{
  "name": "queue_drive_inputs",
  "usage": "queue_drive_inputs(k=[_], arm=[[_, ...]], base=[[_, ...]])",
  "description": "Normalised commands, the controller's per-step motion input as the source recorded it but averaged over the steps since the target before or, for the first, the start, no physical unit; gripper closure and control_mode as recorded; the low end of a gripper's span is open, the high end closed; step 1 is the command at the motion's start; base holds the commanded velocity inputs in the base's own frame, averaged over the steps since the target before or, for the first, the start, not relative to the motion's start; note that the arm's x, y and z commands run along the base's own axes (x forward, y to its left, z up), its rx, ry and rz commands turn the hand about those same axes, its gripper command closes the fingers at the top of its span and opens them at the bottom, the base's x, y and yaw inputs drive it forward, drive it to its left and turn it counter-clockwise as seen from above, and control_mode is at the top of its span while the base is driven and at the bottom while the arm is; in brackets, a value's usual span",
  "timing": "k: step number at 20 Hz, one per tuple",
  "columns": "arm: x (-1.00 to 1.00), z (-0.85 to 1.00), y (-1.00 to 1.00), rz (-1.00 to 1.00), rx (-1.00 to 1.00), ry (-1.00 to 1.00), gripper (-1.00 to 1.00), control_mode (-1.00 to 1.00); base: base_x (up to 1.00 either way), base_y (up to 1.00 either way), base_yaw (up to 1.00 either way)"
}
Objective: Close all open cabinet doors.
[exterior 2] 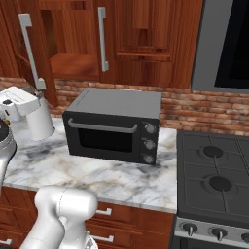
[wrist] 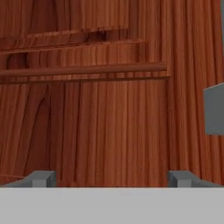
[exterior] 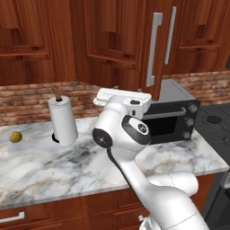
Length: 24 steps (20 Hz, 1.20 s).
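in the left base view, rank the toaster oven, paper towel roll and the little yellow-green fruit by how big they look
Largest to smallest as they look:
1. toaster oven, though the arm hides part of it
2. paper towel roll
3. yellow-green fruit, plainly the smallest

All three sit at a similar depth on the counter, so the order seems safe.

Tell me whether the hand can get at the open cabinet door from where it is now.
Probably yes. The hand already faces the open cabinet door close up, fingertips apart, with nothing between them in the hand view. The toaster oven sits lower, out of the way.
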Motion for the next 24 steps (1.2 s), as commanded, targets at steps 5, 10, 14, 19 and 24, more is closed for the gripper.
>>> queue_drive_inputs(k=[5,10,14,19,24], arm=[[0.3,0.0,-0.19,0.0,0.0,0.0,-1.0,-1.0],[0.2,0.0,-0.1,0.0,0.0,-0.02,-1.0,-1.0],[0.16,0.0,-0.1,0.0,0.0,-0.04,-1.0,-1.0],[0.25,0.0,-0.22,0.02,0.0,-0.03,-1.0,-1.0],[0.37,0.0,-0.25,0.06,0.0,-0.01,-1.0,-1.0]], base=[[0.0,0.0,0.0],[0.0,0.0,0.0],[0.0,0.0,0.0],[0.0,0.0,0.0],[0.0,0.0,0.0]])
